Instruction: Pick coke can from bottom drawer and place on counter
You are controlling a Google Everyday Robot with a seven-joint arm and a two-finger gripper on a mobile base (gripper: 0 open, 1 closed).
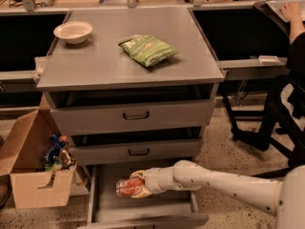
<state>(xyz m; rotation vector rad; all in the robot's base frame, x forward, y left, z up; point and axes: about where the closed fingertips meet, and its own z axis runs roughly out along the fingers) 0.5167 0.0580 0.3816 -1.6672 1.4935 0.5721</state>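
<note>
The coke can (125,187) is red with a silver end and is held on its side in the air over the open bottom drawer (112,209), a shallow grey tray pulled out at the foot of the cabinet. My gripper (135,185) reaches in from the right on a white arm and is shut around the can, its pale fingers (138,175) above and below it. The can is well above the drawer floor. The counter (109,61) is the flat grey cabinet top, well above the gripper.
A green snack bag (148,49) and a white bowl (73,31) sit on the counter. Two closed drawer fronts with black handles (136,115) are above the open drawer. A cardboard box (33,166) with clutter stands left. A seated person and chair (286,104) are at right.
</note>
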